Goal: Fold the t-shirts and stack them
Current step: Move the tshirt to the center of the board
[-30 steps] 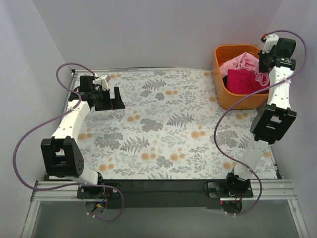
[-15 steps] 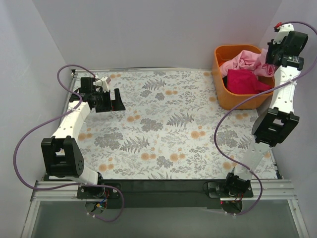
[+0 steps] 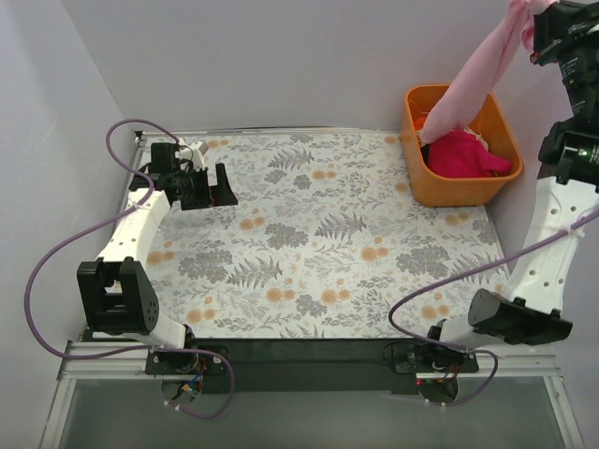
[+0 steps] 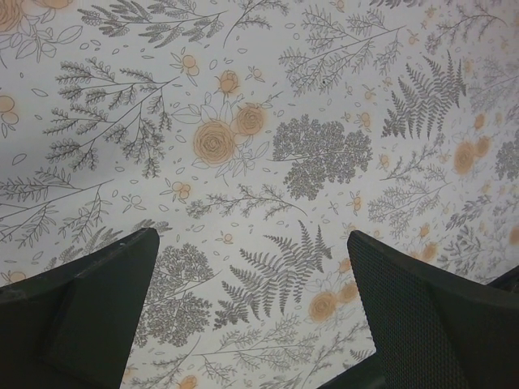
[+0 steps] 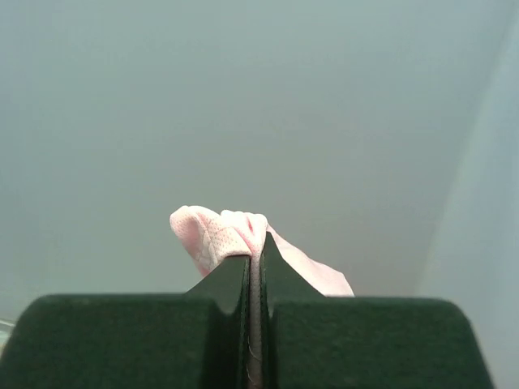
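Pink and drawn out into a long band, the light pink t-shirt (image 3: 473,75) hangs from the right tool (image 3: 536,19), which is raised high above the far right corner of the bench (image 3: 309,234), close to the top edge of the overhead view. The cloth slants down and to the left from that grip, and its lower end lies inside the orange tub (image 3: 459,191). The tub stands on the far right corner of the bench, and a magenta t-shirt (image 3: 463,154) lies bunched in it, touching the lower end of the pink one. In the right wrist view the right tool (image 5: 253,263) is clamped on the shirt: its two dark fingers meet with only a thin fold of cloth between them, and a small bunch of the light pink t-shirt (image 5: 217,231) pokes out beyond their tips against a plain grey wall (image 5: 243,97). The left tool (image 3: 217,187) is over the far left part of the bench, well apart from the tub, its jaws spread wide and holding nothing. The left wrist view shows the left tool (image 4: 251,237) with only the floral-printed bench (image 4: 243,121) between its fingers.
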Motion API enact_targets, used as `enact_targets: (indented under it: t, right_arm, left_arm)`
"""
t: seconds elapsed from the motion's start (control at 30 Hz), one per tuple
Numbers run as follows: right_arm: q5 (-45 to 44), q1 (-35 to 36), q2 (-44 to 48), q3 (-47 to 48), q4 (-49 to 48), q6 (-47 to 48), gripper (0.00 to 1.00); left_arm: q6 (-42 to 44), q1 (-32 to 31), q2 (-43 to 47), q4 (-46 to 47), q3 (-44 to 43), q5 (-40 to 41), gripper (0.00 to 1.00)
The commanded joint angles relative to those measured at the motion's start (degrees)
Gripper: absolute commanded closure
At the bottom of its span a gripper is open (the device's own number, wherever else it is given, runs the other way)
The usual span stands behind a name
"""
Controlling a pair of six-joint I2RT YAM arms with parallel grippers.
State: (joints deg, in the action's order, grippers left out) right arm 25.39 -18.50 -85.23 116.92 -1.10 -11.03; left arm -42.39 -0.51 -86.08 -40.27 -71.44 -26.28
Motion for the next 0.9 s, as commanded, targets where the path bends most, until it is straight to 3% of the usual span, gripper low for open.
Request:
enact_targets:
  t: [0.0,0.1,0.37,0.5,0.6,0.63,0.77,0.8,0.83,0.87]
  right_arm:
    - [10.64,2.41,2.78,-1.08,-15.23,-12.78,0.99]
    - [12.84,6.45,4.63,-0.56,-18.67,-17.08,0.99]
    - [8.28,23.76,4.11,6.91,-20.78,-13.76,0.99]
    - [6.87,28.6,3.67,2.27,-19.46,-11.3,0.99]
    - [10.54,30.98,6.29,-9.23,-18.24,-9.9,0.99]
    - [14.04,31.5,7.44,-17.52,-16.75,-8.67,0.99]
    - [11.71,32.21,15.08,-39.45,-3.76,9.22,0.99]
    - [10.57,32.73,17.01,-43.06,-0.42,19.88,0.99]
    - [6.38,33.26,17.46,-45.97,7.09,24.6,0.93]
    - [3.21,33.79,17.9,-51.74,9.86,28.22,0.76]
  left_arm:
    - [-1.73,-0.01,0.74,-0.25,-2.3,-2.28,0.02]
    - [-2.43,-0.01,1.44,-0.16,-2.48,-3.69,0.02]
    - [-3.31,0.16,3.38,-0.51,-4.14,-5.62,0.02]
    - [-4.01,0.43,3.99,-0.95,-4.76,-6.85,0.02]
    - [-4.45,4.99,4.96,-0.86,-5.02,-8.87,0.02]
    - [-4.37,5.87,5.13,-0.95,-5.11,-9.48,0.02]
    - [-0.7,9.74,5.66,-2.53,-5.64,-10.72,0.02]
    - [0.63,9.83,5.23,-3.92,-5.73,-10.28,0.02]
    - [2.56,9.83,4.96,-4.63,-5.73,-10.37,0.02]
    - [7.01,9.83,4.7,-5.6,-6.08,-11.93,0.02]
